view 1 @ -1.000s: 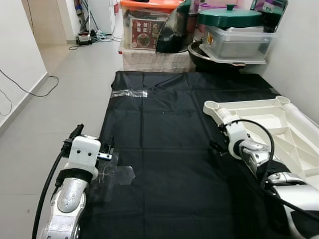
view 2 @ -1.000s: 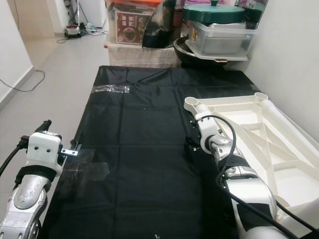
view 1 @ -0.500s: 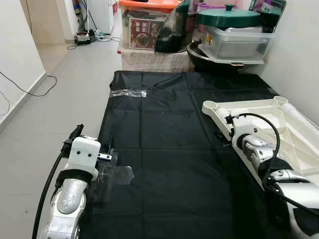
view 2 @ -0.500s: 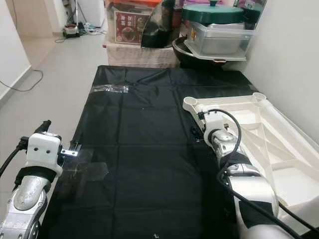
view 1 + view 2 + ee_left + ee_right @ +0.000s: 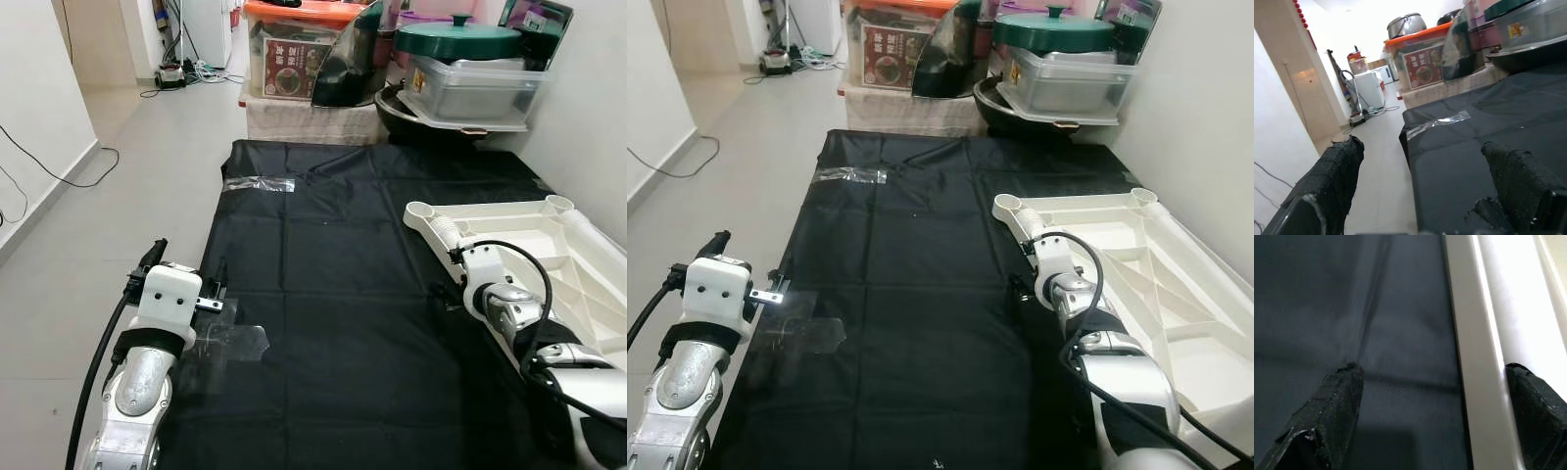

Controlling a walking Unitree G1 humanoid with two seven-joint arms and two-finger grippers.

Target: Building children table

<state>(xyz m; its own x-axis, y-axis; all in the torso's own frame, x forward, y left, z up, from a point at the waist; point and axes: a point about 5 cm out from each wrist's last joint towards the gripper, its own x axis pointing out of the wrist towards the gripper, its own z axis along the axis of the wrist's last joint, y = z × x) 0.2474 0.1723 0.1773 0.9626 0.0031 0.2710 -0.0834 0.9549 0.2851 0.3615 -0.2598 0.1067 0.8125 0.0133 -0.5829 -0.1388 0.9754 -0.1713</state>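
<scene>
A white plastic table top (image 5: 549,235) lies upside down on a black sheet (image 5: 323,274) over a table, at the right, with round leg sockets at its far corners. My right gripper (image 5: 451,294) is low at the table top's left edge and open. In the right wrist view, one finger (image 5: 1332,401) is over the sheet and the other (image 5: 1535,396) over the white rim (image 5: 1474,347). My left gripper (image 5: 188,259) hovers open at the sheet's left edge, with nothing between its fingers (image 5: 1337,171).
Clear tape (image 5: 235,343) and a second strip (image 5: 257,183) are stuck on the sheet over the table. Behind it stand an orange-lidded box (image 5: 294,54), a green-lidded pot (image 5: 458,39) and a clear container (image 5: 475,88). A wall runs along the right; a cable (image 5: 59,171) lies at the left.
My right wrist has turned and shifted a little nearer along the table top's left edge. The left arm has stayed put; the camera moved slightly.
</scene>
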